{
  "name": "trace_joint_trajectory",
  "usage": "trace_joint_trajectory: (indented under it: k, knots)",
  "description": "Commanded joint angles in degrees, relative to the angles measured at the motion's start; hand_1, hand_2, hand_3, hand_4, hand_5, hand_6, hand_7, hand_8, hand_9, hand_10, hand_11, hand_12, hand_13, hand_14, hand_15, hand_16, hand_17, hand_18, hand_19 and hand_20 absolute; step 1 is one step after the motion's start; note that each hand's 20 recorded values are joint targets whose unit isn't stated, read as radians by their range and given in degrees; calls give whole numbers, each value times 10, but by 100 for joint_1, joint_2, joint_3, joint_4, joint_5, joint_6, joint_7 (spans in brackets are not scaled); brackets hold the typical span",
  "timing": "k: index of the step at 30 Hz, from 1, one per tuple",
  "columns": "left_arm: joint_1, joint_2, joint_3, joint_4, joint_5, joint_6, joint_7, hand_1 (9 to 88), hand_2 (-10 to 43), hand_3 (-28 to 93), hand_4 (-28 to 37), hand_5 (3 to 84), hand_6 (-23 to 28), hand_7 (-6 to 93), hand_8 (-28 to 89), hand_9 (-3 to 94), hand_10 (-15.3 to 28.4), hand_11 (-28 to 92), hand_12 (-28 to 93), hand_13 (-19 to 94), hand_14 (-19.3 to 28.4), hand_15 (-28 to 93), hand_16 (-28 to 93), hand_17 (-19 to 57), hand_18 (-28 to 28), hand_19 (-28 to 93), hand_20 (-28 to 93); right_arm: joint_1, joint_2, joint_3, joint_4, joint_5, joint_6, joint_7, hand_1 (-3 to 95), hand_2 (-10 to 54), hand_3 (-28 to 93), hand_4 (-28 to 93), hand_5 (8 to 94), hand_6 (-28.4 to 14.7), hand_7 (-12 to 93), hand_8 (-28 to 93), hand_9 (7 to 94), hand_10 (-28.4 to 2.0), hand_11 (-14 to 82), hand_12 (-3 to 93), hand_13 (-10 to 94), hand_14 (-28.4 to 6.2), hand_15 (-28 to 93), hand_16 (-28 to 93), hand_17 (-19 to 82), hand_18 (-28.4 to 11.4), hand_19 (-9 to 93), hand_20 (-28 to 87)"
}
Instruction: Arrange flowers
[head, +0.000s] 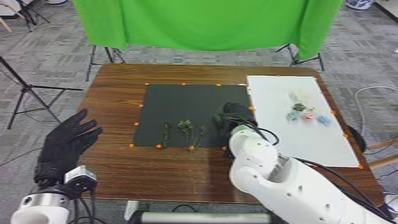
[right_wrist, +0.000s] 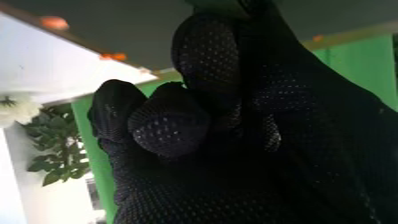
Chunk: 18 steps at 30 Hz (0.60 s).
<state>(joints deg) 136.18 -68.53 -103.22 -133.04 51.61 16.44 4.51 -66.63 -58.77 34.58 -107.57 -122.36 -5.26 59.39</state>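
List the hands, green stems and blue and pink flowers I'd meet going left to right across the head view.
Left hand, narrow upright stem, leafy sprig, thin sprig, right hand, first blue flower, pink flower, second blue flower.

A brown wooden table (head: 160, 175) carries a black mat (head: 191, 102) toward 11 o'clock and a white sheet (head: 274, 95) toward 3 o'clock, orange markers (head: 137, 123) edging both.

Green sprigs (head: 186, 127) lie left of flowers (head: 308, 115)

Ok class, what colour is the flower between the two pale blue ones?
The flower between them is pink, seen best in the head view.
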Motion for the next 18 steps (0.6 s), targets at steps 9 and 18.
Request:
trace_joint_trajectory:
  k: [9, 18]
  knots:
    - [-14, -30, 46, 4, 49, -87, -101, 246, 84, 807, -210, 358, 97, 146, -104, 343, 205, 283, 89, 253, 266, 493, -100, -80, 229, 618, -58, -121, -9, -52, 124, -5, 66, 272, 477, -95, 846, -249, 917, -41, 203, 155, 893, -137, 489, 233, 833, -105, 792, 168, 456, -284, 932, 546]
    - [2, -37, 16, -3, 46, -57, -99, 246, 83, 807, -208, 360, 98, 146, -103, 343, 206, 284, 89, 253, 265, 493, -100, -80, 229, 618, -59, -127, -118, 13, 98, 20, -101, 291, 460, -95, 817, -263, 914, -34, 219, 126, 889, -138, 487, 212, 834, -105, 777, 167, 454, -284, 932, 525]
